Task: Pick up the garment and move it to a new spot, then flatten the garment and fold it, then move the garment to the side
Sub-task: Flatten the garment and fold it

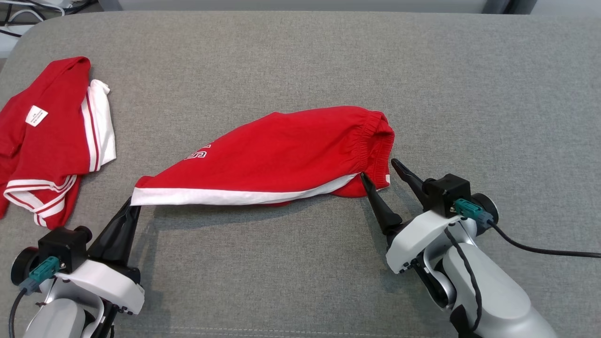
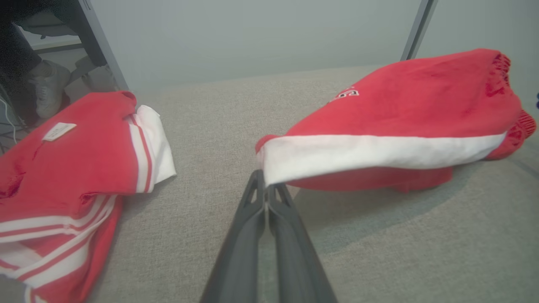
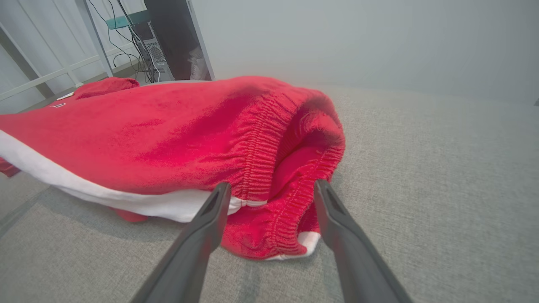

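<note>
While the left hand (image 1: pixel 133 203) grips the shorts (image 1: pixel 291 150), the right hand (image 1: pixel 378 168) gapes; a jersey (image 1: pixel 51 136) lies apart.

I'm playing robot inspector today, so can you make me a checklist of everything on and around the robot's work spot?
Surface: grey fabric pad, woven, soft-looking.
Job's things: red shorts, white hem corner lifted, waistband end resting on the pad.
Clutter: second red garment with white stripes, crumpled at the left.
Grippers: left gripper shut on the shorts' hem corner; right gripper open at the waistband.
Cables: black cable from the right wrist; wires off the far left corner.
Surroundings: a person's shoe and a computer tower beyond the pad.
</note>
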You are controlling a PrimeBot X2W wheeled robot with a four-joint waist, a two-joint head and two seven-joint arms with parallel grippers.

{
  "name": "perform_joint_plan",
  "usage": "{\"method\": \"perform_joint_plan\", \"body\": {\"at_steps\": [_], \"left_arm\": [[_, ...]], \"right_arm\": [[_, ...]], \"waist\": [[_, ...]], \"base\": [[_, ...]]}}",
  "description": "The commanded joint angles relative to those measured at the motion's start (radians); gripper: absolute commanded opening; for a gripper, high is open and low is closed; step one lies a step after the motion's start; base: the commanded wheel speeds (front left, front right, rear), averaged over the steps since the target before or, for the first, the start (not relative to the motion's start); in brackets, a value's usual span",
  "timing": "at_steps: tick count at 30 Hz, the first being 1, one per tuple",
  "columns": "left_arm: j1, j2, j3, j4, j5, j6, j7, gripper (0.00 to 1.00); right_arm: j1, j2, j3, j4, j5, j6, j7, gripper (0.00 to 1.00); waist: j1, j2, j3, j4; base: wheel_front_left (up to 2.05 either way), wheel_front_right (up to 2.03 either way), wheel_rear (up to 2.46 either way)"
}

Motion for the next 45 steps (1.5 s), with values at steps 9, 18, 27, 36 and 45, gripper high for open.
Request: {"method": "perform_joint_plan", "body": {"at_steps": [9,18,27,36,45], "left_arm": [[-0.049,0.018,0.046,0.02,-0.003,-0.004,-0.006,0.0],[-0.069,0.024,0.055,0.033,-0.014,-0.004,-0.006,0.0],[-0.072,0.02,0.052,0.03,-0.023,-0.004,-0.006,0.0],[-0.081,0.038,0.046,0.018,-0.029,-0.004,-0.006,0.0],[-0.159,0.148,-0.117,-0.014,-0.076,-0.004,-0.006,0.0]], "right_arm": [[-0.074,0.012,0.092,0.059,-0.021,0.001,0.021,1.0],[-0.125,0.012,0.158,0.111,-0.027,0.001,0.067,1.0],[-0.146,0.012,0.256,0.108,0.027,0.001,0.088,1.0],[-0.172,0.012,0.288,0.09,0.057,0.001,0.056,0.0],[-0.224,0.012,0.278,-0.043,0.245,0.001,0.088,0.0]], "waist": [[-0.0001,0.0,0.015,0.027],[-0.0001,0.0,0.034,0.068],[-0.0001,0.0,0.046,0.081],[-0.0001,0.0,0.047,0.063],[-0.0001,0.0,-0.019,0.021]], "base": [[0.0,0.0,0.0],[0.0,0.0,0.0],[0.0,0.0,0.0],[0.0,0.0,0.0],[0.0,0.0,0.0]]}}
